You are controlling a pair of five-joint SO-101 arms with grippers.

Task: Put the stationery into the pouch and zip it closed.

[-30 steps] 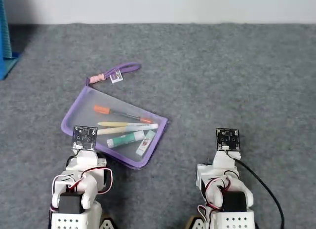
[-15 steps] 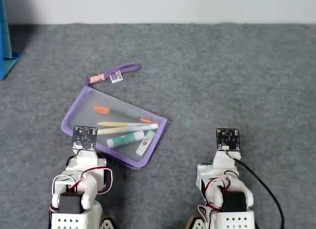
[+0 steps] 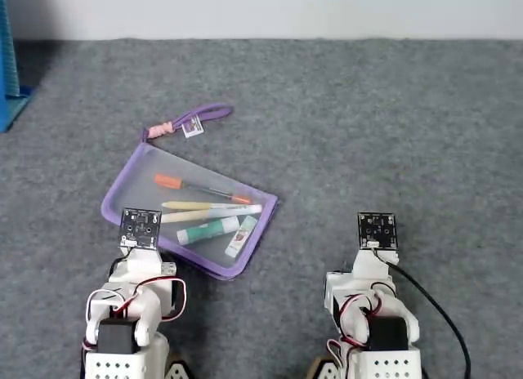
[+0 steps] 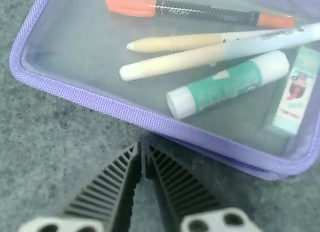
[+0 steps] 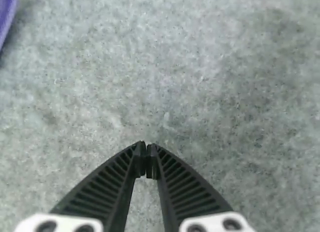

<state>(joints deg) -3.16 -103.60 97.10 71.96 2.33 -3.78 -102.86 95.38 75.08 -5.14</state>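
Packing looks finished: pens (image 4: pixel 190 42), glue stick (image 4: pixel 227 84) and eraser (image 4: pixel 295 92) lie inside the pouch (image 3: pixel 139 171) on the tabletop (image 3: pixel 368 109). Left gripper (image 4: pixel 143 148) sits just beside it, right gripper (image 5: pixel 145 152) well apart, both jaws together. You next confirm it is zipped shut.

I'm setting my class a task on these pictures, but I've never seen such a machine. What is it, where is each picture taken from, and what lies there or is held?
These are two small robot arms at a grey table. The high view comes from a fixed camera looking down: the left arm sits beside a purple mesh pouch, the right arm apart from it. The other two pictures come from a camera on each wrist, looking along its pincer-like tool. The left tool is shut, just short of the pouch's rim; inside the pouch lie pens, a glue stick and an eraser. The right tool is shut over the table. Neither holds anything.
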